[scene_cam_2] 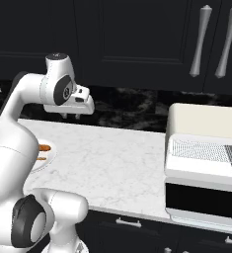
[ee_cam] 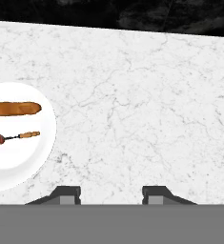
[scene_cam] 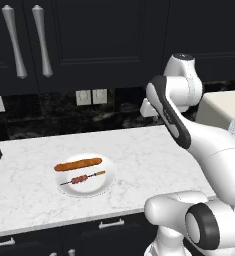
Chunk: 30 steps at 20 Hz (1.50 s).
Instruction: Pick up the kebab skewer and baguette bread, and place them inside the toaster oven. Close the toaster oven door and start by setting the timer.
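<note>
One white marble counter (scene_cam: pixel 154 150), dark cabinets (scene_cam: pixel 114 40) above.

Dark kitchen with a white marble surface

The surface (scene_cam: pixel 154 150) is white marble with thin grey veins and runs along a black, glossy backsplash (scene_cam: pixel 49 117) that carries pale wall outlets (scene_cam: pixel 91 96). Above it hang dark upper cabinets (scene_cam_2: pixel 127 39) with long silver handles (scene_cam: pixel 14 41). Below the surface edge there are dark drawers with small silver pulls (scene_cam: pixel 111 223). The light is soft and even, with no strong shadows.
</note>
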Motion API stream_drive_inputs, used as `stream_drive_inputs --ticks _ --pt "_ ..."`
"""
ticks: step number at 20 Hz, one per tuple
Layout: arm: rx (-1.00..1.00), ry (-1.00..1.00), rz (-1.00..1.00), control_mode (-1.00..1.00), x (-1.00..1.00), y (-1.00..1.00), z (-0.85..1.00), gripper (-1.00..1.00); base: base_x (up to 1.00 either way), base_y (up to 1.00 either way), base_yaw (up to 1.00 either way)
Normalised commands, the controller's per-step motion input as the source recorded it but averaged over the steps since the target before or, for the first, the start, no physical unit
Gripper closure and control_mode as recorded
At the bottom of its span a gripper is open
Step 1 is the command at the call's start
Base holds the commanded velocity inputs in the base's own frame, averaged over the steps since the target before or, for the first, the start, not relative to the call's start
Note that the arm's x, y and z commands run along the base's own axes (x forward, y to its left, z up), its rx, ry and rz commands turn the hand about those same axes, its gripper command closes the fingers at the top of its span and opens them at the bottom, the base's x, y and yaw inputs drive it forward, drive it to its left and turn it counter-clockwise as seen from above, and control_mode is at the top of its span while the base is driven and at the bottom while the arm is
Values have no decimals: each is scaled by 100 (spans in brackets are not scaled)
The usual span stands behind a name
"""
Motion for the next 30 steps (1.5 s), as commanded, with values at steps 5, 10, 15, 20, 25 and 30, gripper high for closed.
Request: stream_drive_inputs --ticks 5,10,15,20,25,30 --pt "0 0 0 100 0 0 0 -100 0 0 0" --pt "0 0 0 100 0 0 0 -100 0 0 0" --pt "0 0 0 100 0 0 0 -100 0 -3 0" --pt "0 0 0 100 0 0 0 -100 0 -52 -1" --pt "0 0 0 100 0 0 0 -100 0 -56 -1" --pt "0 0 0 100 0 0 0 -100 0 -26 0"
